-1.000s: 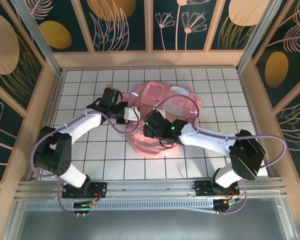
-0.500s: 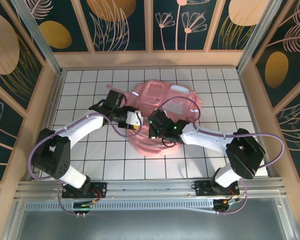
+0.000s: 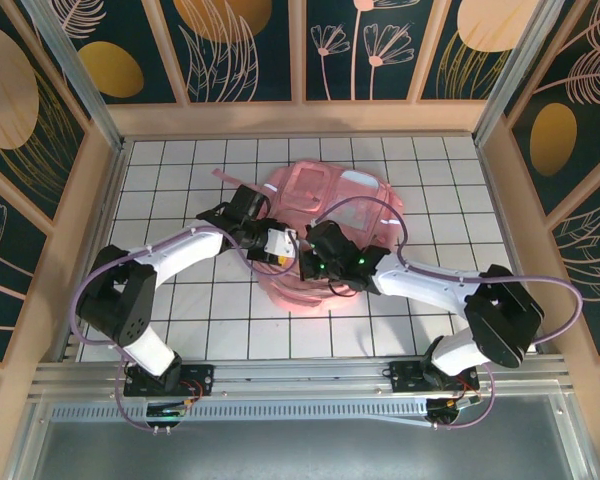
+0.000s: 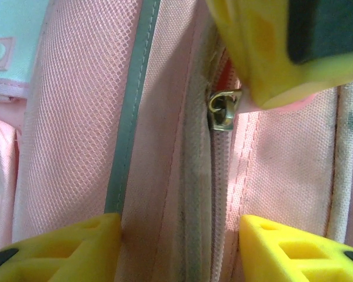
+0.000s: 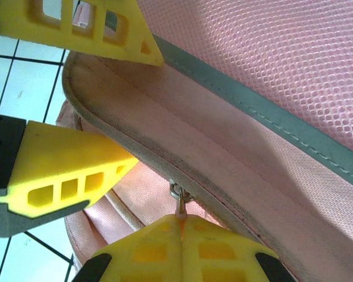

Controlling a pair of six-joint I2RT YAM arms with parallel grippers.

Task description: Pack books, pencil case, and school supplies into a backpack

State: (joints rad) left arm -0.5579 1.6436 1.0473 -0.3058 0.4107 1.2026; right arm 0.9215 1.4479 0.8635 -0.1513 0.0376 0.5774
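Within the last second the right arm (image 3: 420, 285) has pressed its jaws together on the zipper pull (image 5: 179, 198) of the backpack (image 3: 330, 205), while the left arm (image 3: 170, 255) has spread its jaws, which now straddle the zip line. The pull appears handed over, ready for running the zip. Both arms reach inward over the backpack, mid-tabletop (image 3: 180, 310), wrists close together.

- backpack (image 3: 325, 205): pink mesh, grey-green strip
- zip pull (image 5: 178, 196): dull brassy metal
- left pincer (image 4: 179, 238) and right pincer (image 5: 182, 226): yellow, black pads
- surface (image 3: 180, 170): white, dark grid
- walls (image 3: 250, 50): navy, gold ovals, pale leaf outlines
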